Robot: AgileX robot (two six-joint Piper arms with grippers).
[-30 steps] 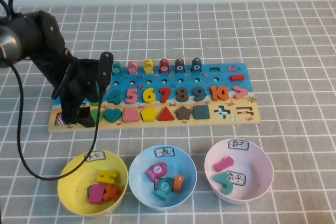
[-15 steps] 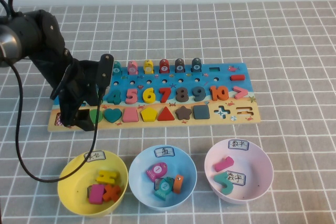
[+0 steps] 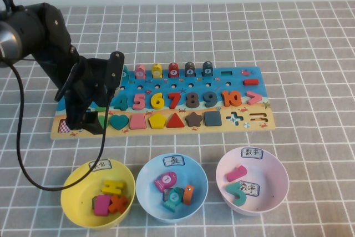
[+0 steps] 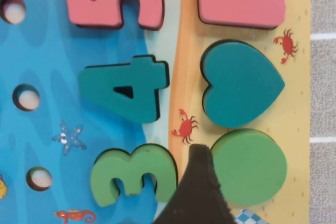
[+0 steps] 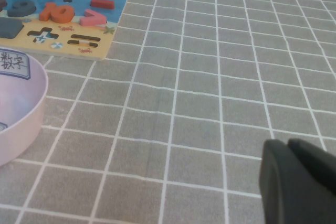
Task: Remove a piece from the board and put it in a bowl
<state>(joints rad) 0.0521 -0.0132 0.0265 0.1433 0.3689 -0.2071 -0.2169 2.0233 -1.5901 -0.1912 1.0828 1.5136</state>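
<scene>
The board point(image 3: 244, 87) lies across the middle of the table. The piece point(image 4: 249, 166), a green disc, sits in its slot on the tan strip at the board's left end; the piece point(image 3: 102, 119) is half hidden in the high view. My left gripper point(image 3: 91, 123) is low over that end and open. One dark finger point(image 4: 198, 182) rests against the disc's edge; the other finger is out of view. The yellow bowl point(image 3: 72, 195) stands in front, holding several pieces. My right gripper point(image 5: 291, 148) is shut above bare tablecloth, off to the right of the board.
A light-blue bowl point(image 3: 145, 173) and a pink bowl point(image 3: 280, 178) stand to the right of the yellow one, each with pieces inside. A teal heart point(image 4: 239, 85) and a green 3 point(image 4: 131, 177) flank the disc. The left arm's cable point(image 3: 21, 154) loops down by the yellow bowl.
My left arm has shifted slightly over the board's left end, still open. The green disc has stayed in its slot.
</scene>
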